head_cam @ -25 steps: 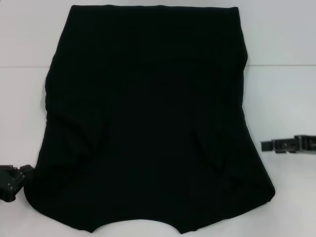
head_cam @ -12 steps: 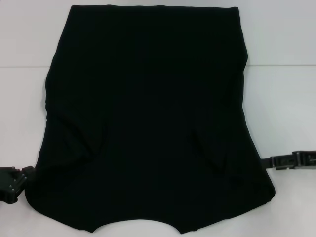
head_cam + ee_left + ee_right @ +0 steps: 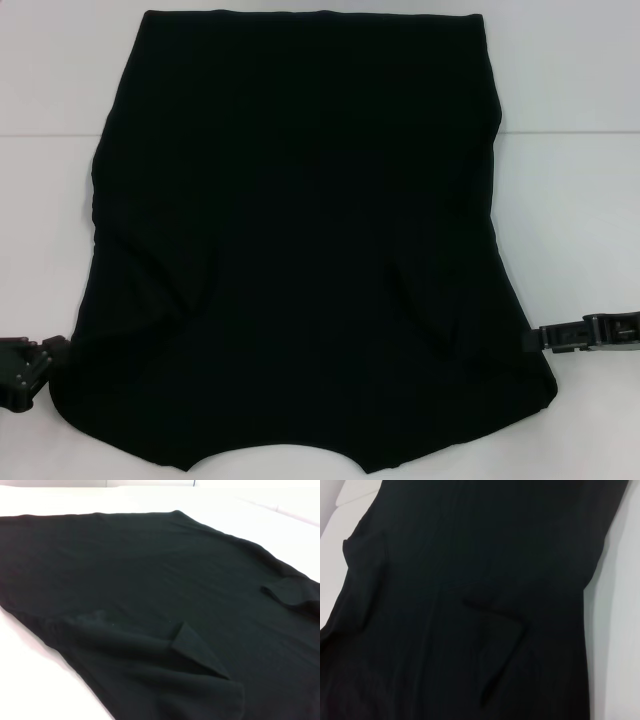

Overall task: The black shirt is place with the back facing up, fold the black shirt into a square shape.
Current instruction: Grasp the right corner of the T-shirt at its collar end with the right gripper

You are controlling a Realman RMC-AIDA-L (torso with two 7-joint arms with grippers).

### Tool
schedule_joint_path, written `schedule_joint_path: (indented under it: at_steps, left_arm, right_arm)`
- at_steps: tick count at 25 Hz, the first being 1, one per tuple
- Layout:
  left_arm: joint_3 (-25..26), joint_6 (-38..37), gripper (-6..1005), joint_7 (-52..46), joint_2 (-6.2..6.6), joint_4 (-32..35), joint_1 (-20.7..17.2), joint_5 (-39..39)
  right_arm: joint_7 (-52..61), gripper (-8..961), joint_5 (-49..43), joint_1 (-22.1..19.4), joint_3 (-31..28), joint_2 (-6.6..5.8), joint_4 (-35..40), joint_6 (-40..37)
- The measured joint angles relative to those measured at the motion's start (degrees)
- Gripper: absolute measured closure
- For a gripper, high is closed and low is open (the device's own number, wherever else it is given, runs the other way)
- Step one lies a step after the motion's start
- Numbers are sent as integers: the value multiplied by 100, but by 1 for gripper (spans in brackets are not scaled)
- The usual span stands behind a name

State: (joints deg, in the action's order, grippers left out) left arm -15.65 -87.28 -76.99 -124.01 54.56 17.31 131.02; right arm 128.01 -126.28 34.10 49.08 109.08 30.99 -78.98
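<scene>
While the shirt (image 3: pixel 300 240) lies spread flat on the white table (image 3: pixel 580 200), plain face up and filling most of the head view, both grippers sit low at its two near corners. Its long axis runs from the robot outward: the straight hem is at the far end, and the wider end with the curved notch is nearest the robot. Both sleeves look already turned in over the body, judging by the slanted flaps showing toward each side of the near half; the left wrist view shows one such flap lying flat with a sharp corner. The right gripper (image 3: pixel 540 338) reaches in level from the right, and its tip is touching or just beside the shirt's right edge, close to the near right corner. The left gripper (image 3: pixel 45 358) rests just beside the near left corner, slightly nearer the robot than the right one. I cannot tell whether either gripper is wide, narrow or holding cloth, since the fingertips merge with the black fabric or are hidden, and neither wrist view shows fingers. The shirt lies inward of each gripper, toward the middle of the table, so each arm is the nearer one for its own side. My judgement is that the coming move is a pinch of the shirt's right edge by the right gripper, then the opening of the left gripper.
</scene>
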Motion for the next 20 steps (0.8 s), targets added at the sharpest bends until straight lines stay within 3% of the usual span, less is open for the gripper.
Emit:
schedule_joint_path:
  at_steps: [7, 20]
  left_arm:
    - [-17, -39, 980, 0, 0, 2, 13, -3]
    - [10, -44, 979, 44, 8, 11, 44, -7]
  right_arm:
    - [5, 219, -17, 8, 33, 19, -60, -13]
    - [5, 223, -259, 178, 40, 265, -73, -277]
